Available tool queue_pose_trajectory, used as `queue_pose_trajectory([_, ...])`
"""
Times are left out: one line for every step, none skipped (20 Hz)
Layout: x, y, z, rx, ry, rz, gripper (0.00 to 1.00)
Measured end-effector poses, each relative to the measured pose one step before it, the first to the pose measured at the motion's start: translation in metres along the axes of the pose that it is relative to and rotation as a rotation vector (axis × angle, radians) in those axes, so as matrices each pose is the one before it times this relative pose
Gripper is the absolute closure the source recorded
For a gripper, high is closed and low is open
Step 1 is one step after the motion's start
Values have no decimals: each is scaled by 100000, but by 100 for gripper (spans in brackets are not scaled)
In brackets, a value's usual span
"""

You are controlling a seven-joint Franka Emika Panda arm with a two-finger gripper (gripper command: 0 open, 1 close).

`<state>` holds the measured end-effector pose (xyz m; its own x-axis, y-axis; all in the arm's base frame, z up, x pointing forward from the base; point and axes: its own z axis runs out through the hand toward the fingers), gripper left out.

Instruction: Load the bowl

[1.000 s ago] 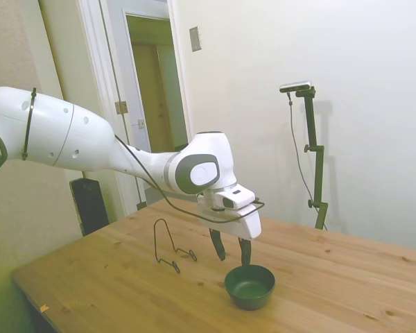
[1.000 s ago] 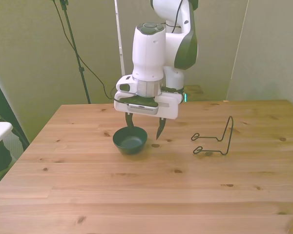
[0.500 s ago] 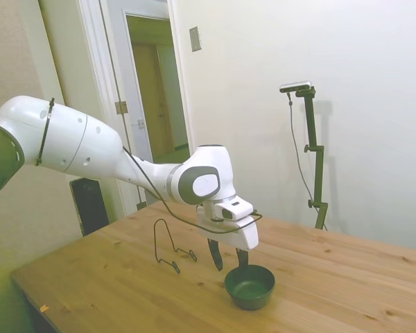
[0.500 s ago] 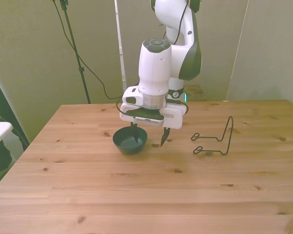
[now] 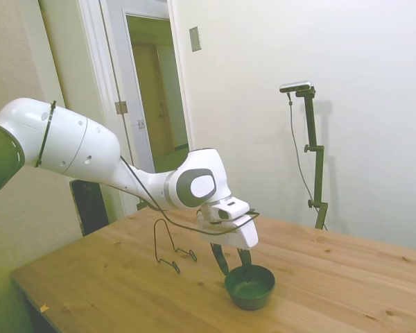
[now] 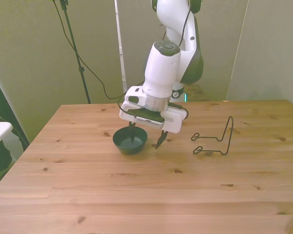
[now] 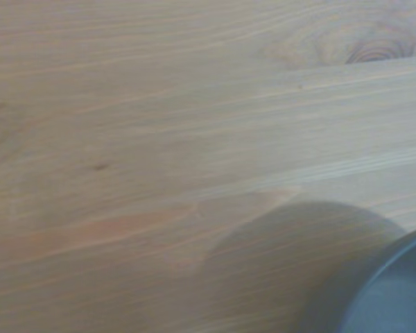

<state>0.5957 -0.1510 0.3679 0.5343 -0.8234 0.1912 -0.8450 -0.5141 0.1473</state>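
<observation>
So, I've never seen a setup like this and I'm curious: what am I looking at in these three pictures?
It is one white robot arm at a wooden table. One picture is taken from the side, one from across the table, and the blurry close-up comes from a camera on the arm's wrist. The end effector, a two-finger claw, is open and holds nothing. It straddles the rim of a small dark green bowl: one finger dips inside, the other hangs outside. Beside it, toward the front view's right, stands a thin black wire rack. The wrist picture shows only wood grain and the bowl's edge.
</observation>
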Motion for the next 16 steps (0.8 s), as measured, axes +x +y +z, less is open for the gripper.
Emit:
queue_pose_trajectory([-129,-130,-40,59,28,-292,0])
queue_pose_trajectory([-129,-128,-31,60,2,-293,0])
queue_pose_trajectory([-101,-97,-19,127,-114,-122,100])
queue_pose_trajectory([-67,-59,-11,437,-587,352,100])
queue_pose_trajectory([-70,-19,21,918,-1660,897,100])
queue_pose_trajectory([-59,95,59,638,-2476,736,100])
queue_pose_trajectory([-7,125,33,406,-1925,243,100])
queue_pose_trajectory([76,141,-30,-129,-1055,404,100])
queue_pose_trajectory([94,117,-61,27,-1065,470,100])
queue_pose_trajectory([61,78,-108,-422,-702,221,100])
queue_pose_trajectory([31,19,-93,-245,-242,88,100])
queue_pose_trajectory([-5,-4,-57,-211,-165,-17,100])
queue_pose_trajectory([-10,-33,-67,-65,-51,-52,100])
queue_pose_trajectory([0,-28,-67,-21,-5,-32,100])
queue_pose_trajectory([12,-20,-65,-55,-1,-19,100])
queue_pose_trajectory([23,-30,-80,-183,13,-66,100])
